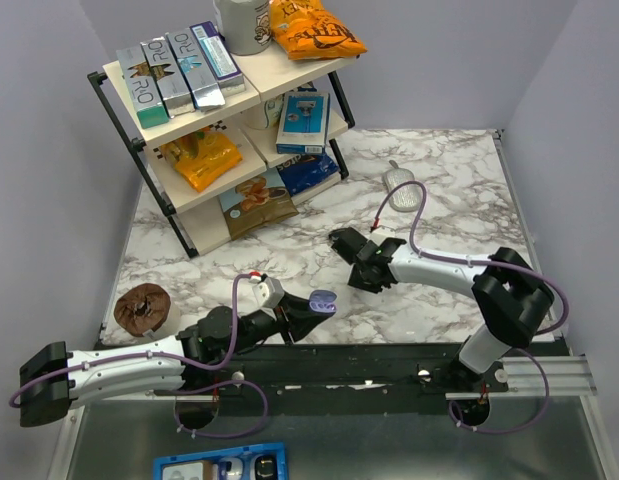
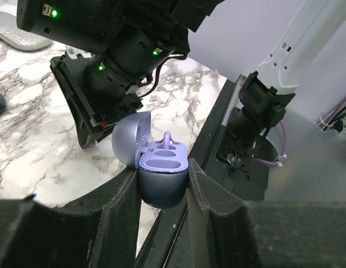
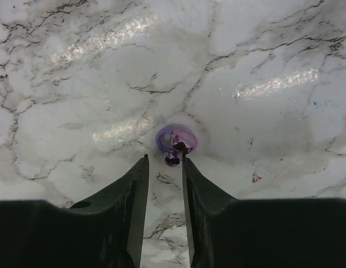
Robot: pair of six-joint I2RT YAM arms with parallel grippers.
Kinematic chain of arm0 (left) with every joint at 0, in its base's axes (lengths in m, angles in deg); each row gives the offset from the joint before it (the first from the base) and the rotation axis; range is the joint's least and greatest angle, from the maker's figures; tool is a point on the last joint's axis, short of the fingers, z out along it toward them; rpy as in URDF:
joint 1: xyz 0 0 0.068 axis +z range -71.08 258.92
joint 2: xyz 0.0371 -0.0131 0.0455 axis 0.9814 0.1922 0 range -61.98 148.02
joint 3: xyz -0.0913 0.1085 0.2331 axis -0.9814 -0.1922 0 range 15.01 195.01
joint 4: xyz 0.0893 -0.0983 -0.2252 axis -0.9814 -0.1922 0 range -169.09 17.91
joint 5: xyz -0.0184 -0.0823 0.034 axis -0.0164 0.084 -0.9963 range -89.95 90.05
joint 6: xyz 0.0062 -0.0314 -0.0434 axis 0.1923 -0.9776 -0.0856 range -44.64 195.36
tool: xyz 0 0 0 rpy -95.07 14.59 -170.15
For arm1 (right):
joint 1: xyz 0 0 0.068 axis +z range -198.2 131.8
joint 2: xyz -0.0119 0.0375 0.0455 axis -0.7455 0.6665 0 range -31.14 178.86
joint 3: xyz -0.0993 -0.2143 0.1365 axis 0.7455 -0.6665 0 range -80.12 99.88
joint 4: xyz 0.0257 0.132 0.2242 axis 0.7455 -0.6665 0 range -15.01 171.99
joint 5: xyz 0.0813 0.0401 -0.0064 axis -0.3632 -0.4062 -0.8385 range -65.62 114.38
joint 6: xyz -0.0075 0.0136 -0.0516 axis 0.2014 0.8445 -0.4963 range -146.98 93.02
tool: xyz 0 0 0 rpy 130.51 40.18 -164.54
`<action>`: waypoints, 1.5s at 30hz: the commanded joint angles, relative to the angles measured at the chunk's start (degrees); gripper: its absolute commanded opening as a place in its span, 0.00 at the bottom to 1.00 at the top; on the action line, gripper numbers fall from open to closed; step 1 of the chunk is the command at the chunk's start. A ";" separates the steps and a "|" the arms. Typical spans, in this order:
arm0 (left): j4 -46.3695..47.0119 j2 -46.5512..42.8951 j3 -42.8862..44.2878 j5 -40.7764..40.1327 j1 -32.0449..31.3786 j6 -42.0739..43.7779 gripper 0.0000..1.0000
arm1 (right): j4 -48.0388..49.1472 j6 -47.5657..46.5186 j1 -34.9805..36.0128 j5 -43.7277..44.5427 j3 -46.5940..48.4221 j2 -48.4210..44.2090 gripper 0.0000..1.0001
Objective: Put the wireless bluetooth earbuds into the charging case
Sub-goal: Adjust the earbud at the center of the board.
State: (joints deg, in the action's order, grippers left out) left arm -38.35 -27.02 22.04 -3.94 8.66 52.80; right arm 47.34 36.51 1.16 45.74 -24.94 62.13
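Tabletop (image 1: 459, 190) of veined marble between pale walls (image 1: 49, 180), shelf (image 1: 274, 68) back-left

Periwinkle case (image 2: 160, 190), paler lavender inside. Glossy translucent purple earbud (image 3: 178, 139) on white marbled worktop (image 3: 77, 84) veined grey and black. White arm (image 1: 429, 268) with black joints; orange snack bag (image 1: 314, 30) on cream, black-framed shelf (image 1: 274, 72).
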 commanded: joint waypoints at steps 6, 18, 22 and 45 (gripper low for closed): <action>0.19 -0.86 -0.96 -1.20 -0.58 -0.46 0.00 | -0.59 -1.43 -0.41 3.86 1.69 2.35 0.32; 0.28 -0.15 -0.79 -0.76 -0.67 -0.46 0.00 | 1.68 -22.37 -0.23 3.78 1.17 -0.72 0.09; 1.15 0.02 -1.31 -0.76 -0.67 -0.63 0.00 | 8.10 -40.60 -0.23 -2.37 -1.39 -4.85 0.08; 2.04 1.25 -1.49 -0.49 -1.02 -0.81 0.00 | 7.41 -68.41 -0.23 -11.70 -1.21 2.35 0.43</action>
State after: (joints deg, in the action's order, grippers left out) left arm -37.91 -25.86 21.08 -4.03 8.27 52.56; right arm 55.38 -31.78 0.90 33.55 -25.97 61.76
